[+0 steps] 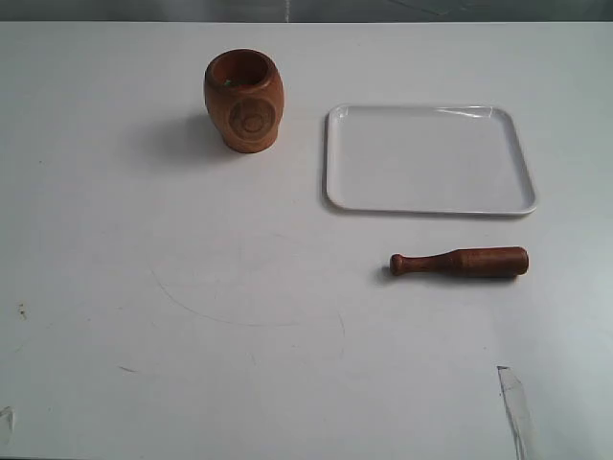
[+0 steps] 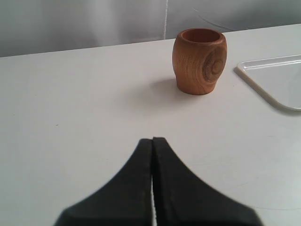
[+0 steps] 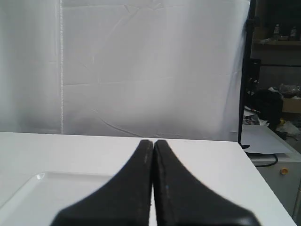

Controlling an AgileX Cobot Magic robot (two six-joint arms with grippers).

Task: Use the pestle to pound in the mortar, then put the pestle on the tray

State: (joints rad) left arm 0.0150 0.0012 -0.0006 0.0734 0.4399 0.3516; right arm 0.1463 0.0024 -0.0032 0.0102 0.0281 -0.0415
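Note:
The orange-brown mortar (image 1: 243,101) stands upright at the back left of the table, its emblem facing front; the left wrist view has the mortar (image 2: 199,61) ahead of my left gripper (image 2: 153,140), which is shut and empty. The white tray (image 1: 428,159) lies to the mortar's right. In front of the tray the dark pestle (image 1: 460,263) lies flat, knob end pointing left. My right gripper (image 3: 153,142) is shut and empty, with a corner of the tray (image 3: 42,193) below it. Neither gripper shows in the exterior view.
The white table (image 1: 192,316) carries faint curved scuff marks in its middle. A pale backdrop curtain (image 3: 141,66) hangs behind the table, and a shelf with clutter (image 3: 277,103) stands past the table's far edge in the right wrist view.

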